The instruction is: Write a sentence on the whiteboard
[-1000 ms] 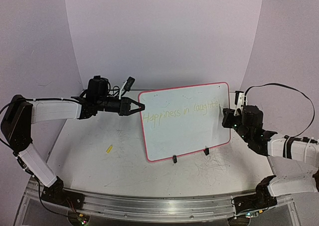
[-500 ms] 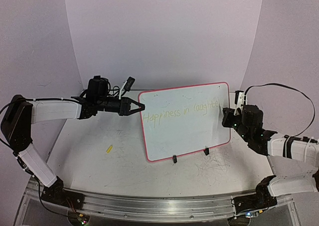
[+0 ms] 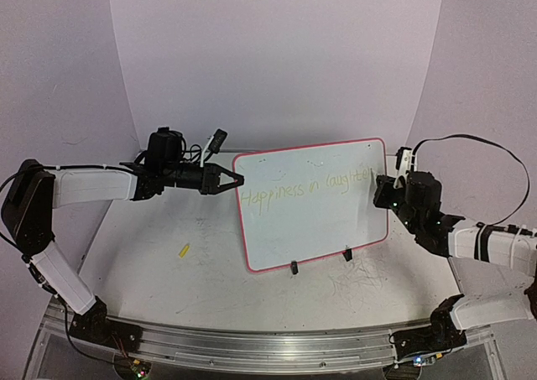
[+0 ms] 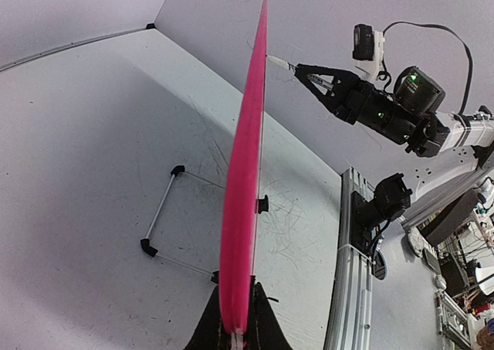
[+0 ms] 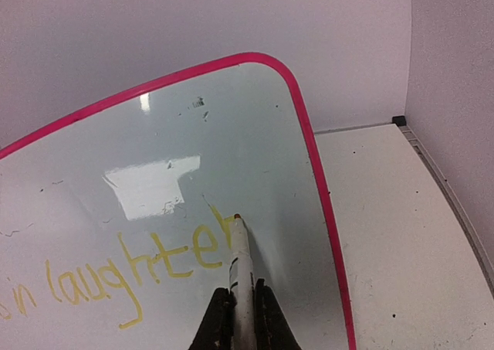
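The top external camera looked down from high on the near side, holding the whole pink-rimmed, round-cornered white board (image 3: 315,221); the left wrist camera sat against its left edge, sighting rightward along it to the black right arm (image 4: 386,110); the right wrist camera faced its upper right corner closely; both shared the board with the top view.

Right wrist view: whiteboard (image 5: 231,134) cut off at the left and bottom edges; sentence (image 5: 147,265) clipped at the left, only "laughte" plainly legible; marker (image 5: 240,257) barrel in plain sight, held low down between the right pincer (image 5: 245,300) fingers. Left wrist view: board seen edge-on, writing face hidden; left pincer (image 4: 235,307) cropped by the bottom edge. Top view: small yellow item (image 3: 184,249) on the bench (image 3: 151,279), too small to identify.
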